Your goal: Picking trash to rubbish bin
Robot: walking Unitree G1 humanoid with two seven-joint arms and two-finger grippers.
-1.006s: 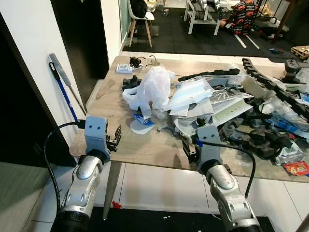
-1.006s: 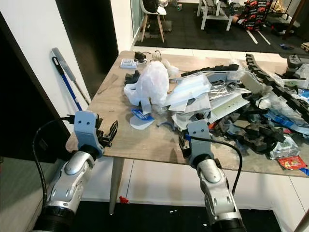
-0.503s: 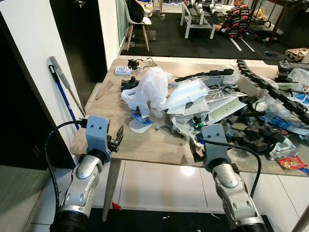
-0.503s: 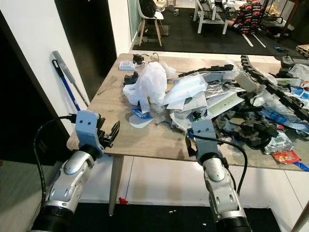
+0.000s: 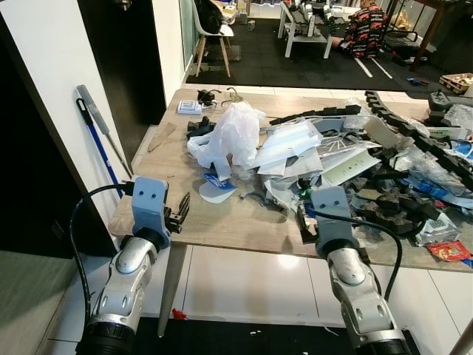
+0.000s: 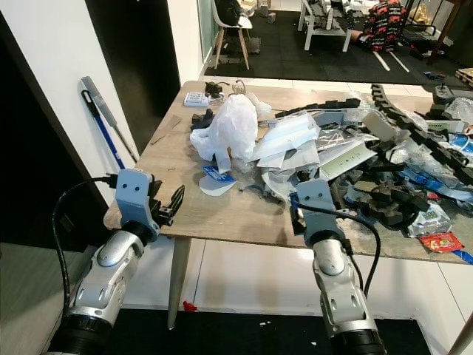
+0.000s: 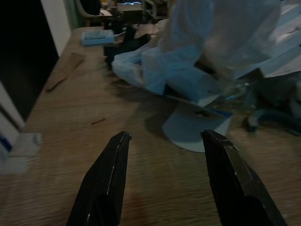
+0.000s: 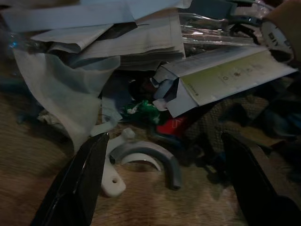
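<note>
A heap of trash covers the wooden table (image 5: pixel 222 225): a white plastic bag (image 5: pixel 229 137), paper packets (image 5: pixel 292 144), a round white-and-blue lid (image 5: pixel 216 194) and a red wrapper (image 5: pixel 452 253). My left gripper (image 5: pixel 181 207) hovers open at the table's front left corner, pointing toward the lid (image 7: pixel 195 134) with bare wood between. My right gripper (image 8: pixel 164 136) is open at the front edge of the heap. Just ahead of it lie a grey curved piece (image 8: pixel 146 155), a white plastic bit (image 8: pixel 113 181), a green wrapper (image 8: pixel 143 109) and an opened carton (image 8: pixel 225 77).
Black cable chains (image 5: pixel 414 140) sprawl over the table's right half. A small blue-white box (image 5: pixel 190 107) sits at the far left corner. A blue-handled mop (image 5: pixel 100 140) leans on the wall to the left. A chair (image 5: pixel 211 33) stands behind the table.
The camera has shifted a little. My right gripper has crept forward and rightward toward the heap. My left gripper has stayed near the front left corner.
</note>
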